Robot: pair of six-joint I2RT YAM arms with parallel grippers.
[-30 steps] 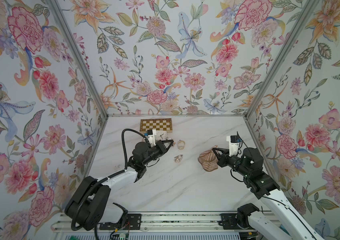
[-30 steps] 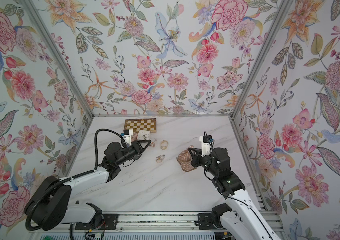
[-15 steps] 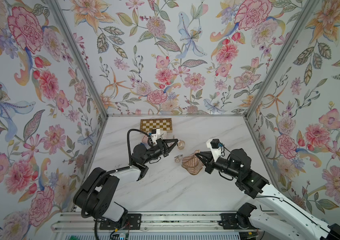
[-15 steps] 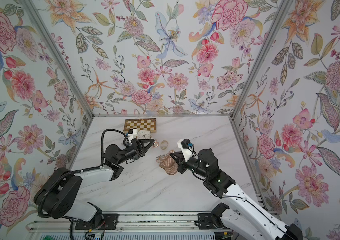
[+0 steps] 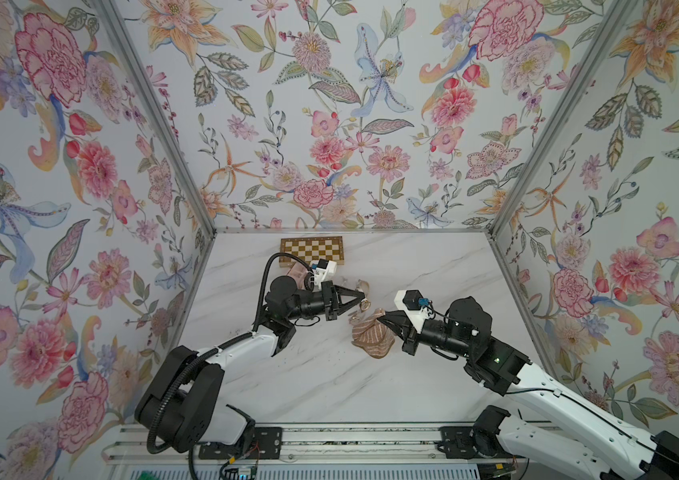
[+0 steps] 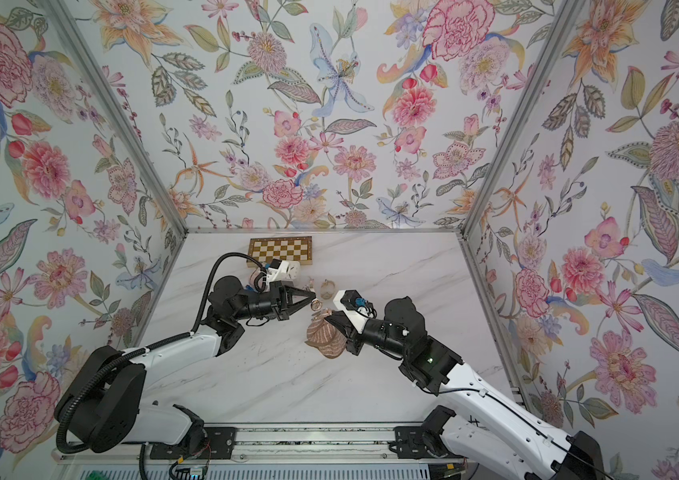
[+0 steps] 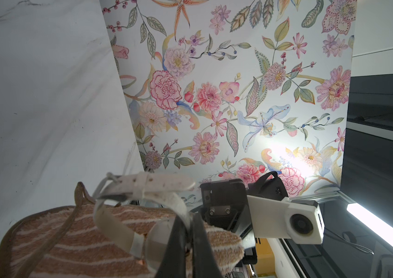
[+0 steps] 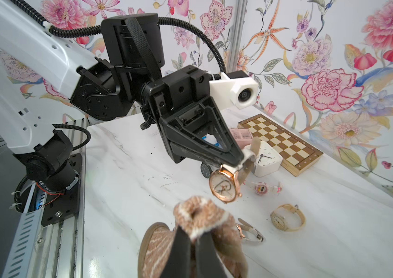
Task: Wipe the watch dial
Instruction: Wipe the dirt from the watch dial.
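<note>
My left gripper (image 5: 359,297) is clamped on the strap (image 7: 157,185). The watch (image 5: 364,306) hangs mid-frame in both top views — light, free to swing, I think. The right gripper (image 5: 384,321) pinches the soft cloth (image 5: 371,340); the dial (image 8: 222,189) is probably fragile — I would press gently.

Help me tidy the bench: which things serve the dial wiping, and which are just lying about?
In use: rose-gold watch in left gripper, striped cloth in right gripper.
Lying about: chessboard, alarm clock, pink digital watch, beige-strap watch, white-strap watch, pink box.
</note>
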